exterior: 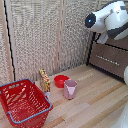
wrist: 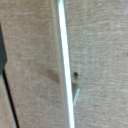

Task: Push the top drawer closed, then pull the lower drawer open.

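Woven beige screen panels (exterior: 45, 35) back the scene, and you have a pale wood plank floor (exterior: 95, 100) below them.

Exterior view, by clock face from the picture's middle:
- 3 o'clock: dark brown wood cabinet (exterior: 111, 59). The lower drawer (exterior: 110, 61), a wide dark brown front with a slim horizontal silver bar handle (exterior: 106, 58), shows most of its face. The top drawer (exterior: 118, 44) above it is mostly hidden behind the arm; you cannot judge from here whether either is shut or ajar.
- 1 to 2 o'clock: white robot arm (exterior: 111, 19) with a black round joint cap, sitting in front of the cabinet's upper part. The pincer itself is not visible in this view.
- 6 o'clock: pink plastic cup (exterior: 70, 89), upright, just beside a red plastic bowl (exterior: 61, 80) at its 10 o'clock.
- 7 o'clock: tall yellow and red packet (exterior: 45, 81), standing, near the basket.
- 8 o'clock: red plastic shopping basket (exterior: 22, 102) with a grey rim handle.

Wrist view: blurred, very close. You see brown wood grain (wrist: 100, 50) filling the frame, crossed by a silver bar (wrist: 64, 60), probably a drawer handle; which drawer cannot be told. The pincer is open, though whether it is moving cannot be told, and it holds nothing.
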{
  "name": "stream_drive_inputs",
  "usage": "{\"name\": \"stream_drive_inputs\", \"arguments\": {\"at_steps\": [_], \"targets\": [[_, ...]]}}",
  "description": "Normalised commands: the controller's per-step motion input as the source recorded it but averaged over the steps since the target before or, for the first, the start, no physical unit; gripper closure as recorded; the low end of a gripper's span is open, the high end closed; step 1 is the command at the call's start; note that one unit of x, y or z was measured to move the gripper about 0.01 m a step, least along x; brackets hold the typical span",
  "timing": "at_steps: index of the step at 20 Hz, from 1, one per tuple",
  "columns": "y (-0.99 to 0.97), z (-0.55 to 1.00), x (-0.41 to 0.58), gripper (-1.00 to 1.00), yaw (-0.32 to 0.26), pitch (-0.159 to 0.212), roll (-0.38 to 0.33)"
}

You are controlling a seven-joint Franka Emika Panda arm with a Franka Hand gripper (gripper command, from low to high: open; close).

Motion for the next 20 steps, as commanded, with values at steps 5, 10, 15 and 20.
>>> {"name": "stream_drive_inputs", "arguments": {"at_steps": [5, 10, 15, 20], "targets": [[0.00, -0.46, 0.012, -1.00, 0.018, -0.005, -0.045], [0.03, -0.44, 0.041, -1.00, 0.000, -0.037, -0.098], [0.05, -0.48, 0.035, -1.00, 0.003, -0.010, -0.136], [-0.03, -0.44, 0.078, -1.00, 0.015, 0.003, -0.065]]}}
